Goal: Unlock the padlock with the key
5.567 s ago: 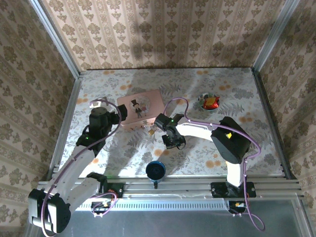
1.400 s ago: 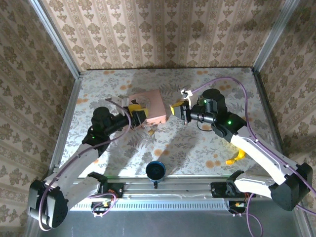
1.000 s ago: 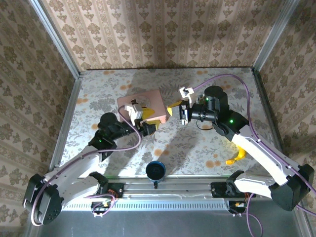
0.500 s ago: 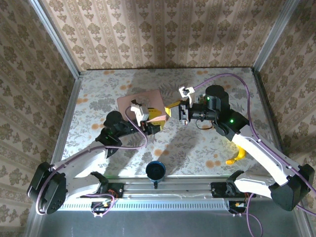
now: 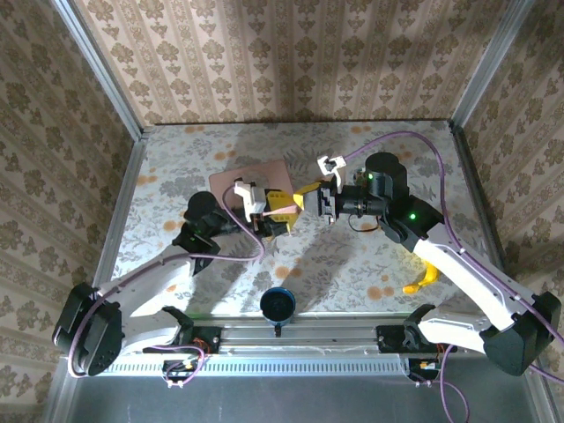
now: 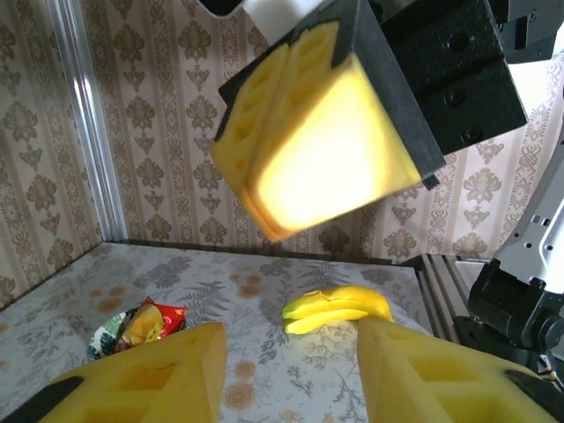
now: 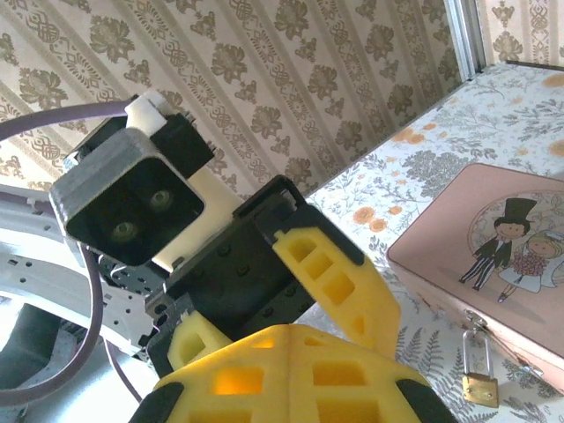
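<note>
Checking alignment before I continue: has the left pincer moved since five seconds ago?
Yes. The left pincer moved rightward, from the pink box's left edge to its near right corner, close to the right pincer.

The padlock [image 7: 481,386] is tiny, a brass-brown body under a slim silvery shackle, at about 5 o'clock in the right wrist view. It stands roughly upright, its shackle reaching up to the latch on the pink box [image 7: 493,256], at the box's edge.

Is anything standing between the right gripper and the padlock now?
Partly. The left gripper, jaws open, sits directly before the right gripper; the padlock hangs on the pink box just past it.
</note>
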Controlling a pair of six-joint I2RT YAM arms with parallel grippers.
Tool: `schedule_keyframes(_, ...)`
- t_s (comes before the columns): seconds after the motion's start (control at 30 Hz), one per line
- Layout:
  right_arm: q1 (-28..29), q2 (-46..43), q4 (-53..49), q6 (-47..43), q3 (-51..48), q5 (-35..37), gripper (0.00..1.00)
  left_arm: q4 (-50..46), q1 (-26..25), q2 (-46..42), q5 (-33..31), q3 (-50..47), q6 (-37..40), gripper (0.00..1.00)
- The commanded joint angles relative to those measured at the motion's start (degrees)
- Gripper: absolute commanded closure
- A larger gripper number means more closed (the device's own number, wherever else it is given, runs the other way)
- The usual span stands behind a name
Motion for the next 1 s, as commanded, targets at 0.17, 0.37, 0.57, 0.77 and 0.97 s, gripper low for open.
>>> schedule_keyframes(0.17,0.65,0.18,-3.41,-1.01,1.73,9.8,1.0,2.26,4.1,1.42,1.16,1.39,-1.31,0.55)
schedule_keyframes(0.37,-0.52,3.32,-17.77,0.43,3.05,32.45,1.0,4.95,12.88,0.81,-2.34,-1.91,-11.45,0.48)
schedule_keyframes(0.57,3.03,9.32,-27.71,2.91,2.53,42.1,1.0,-4.58,16.91,-2.38,-11.85,-1.8,-16.0,0.31)
schedule_keyframes(0.77,7.48,17.11,-28.13,8.47,-1.25,40.76,1.0,-31.26,16.59,-7.62,-30.73,4.69,-13.82,0.0)
schedule_keyframes(0.97,10.81,22.54,-24.6,10.08,-4.24,38.14,0.99,-51.54,15.51,-10.45,-41.51,11.19,-17.21,0.0)
